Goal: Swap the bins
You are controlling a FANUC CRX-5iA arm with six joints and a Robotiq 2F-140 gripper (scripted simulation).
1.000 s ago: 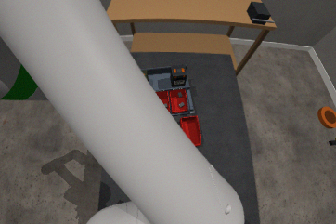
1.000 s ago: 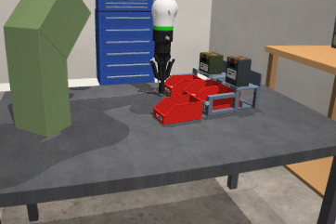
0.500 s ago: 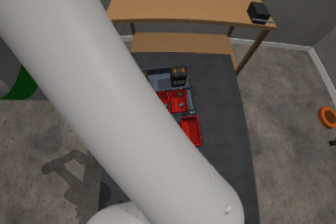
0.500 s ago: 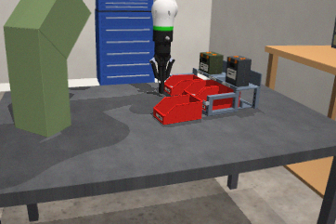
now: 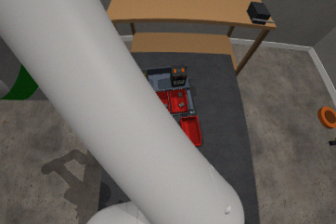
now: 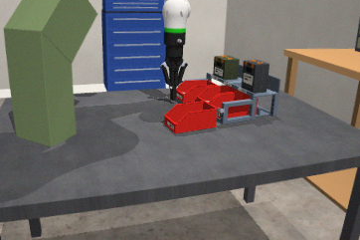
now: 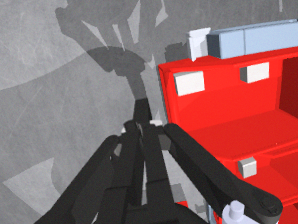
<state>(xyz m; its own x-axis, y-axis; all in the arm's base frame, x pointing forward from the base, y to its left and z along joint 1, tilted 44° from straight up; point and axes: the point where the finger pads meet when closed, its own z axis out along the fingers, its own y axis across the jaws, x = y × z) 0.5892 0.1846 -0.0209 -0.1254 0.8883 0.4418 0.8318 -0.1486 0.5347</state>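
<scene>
My gripper (image 6: 172, 97) is shut with nothing between its fingers. Its tips are low, just above the grey table, at the left outer side of a red open bin (image 6: 195, 90) on the small grey shelf (image 6: 247, 100). In the wrist view the shut fingertips (image 7: 141, 113) are just left of that bin's red wall (image 7: 222, 119). Another red open bin (image 6: 192, 117) stands on the table in front of the shelf, also in the overhead view (image 5: 191, 129). A shelf bin with grey parts (image 5: 179, 102) shows there too. My arm hides the gripper in the overhead view.
Two dark boxes (image 6: 225, 67) (image 6: 255, 75) stand on the shelf's top board. A tall green block (image 6: 44, 64) is at the table's left. A blue drawer cabinet (image 6: 132, 36) stands behind. A wooden desk (image 5: 186, 5) is beyond the table.
</scene>
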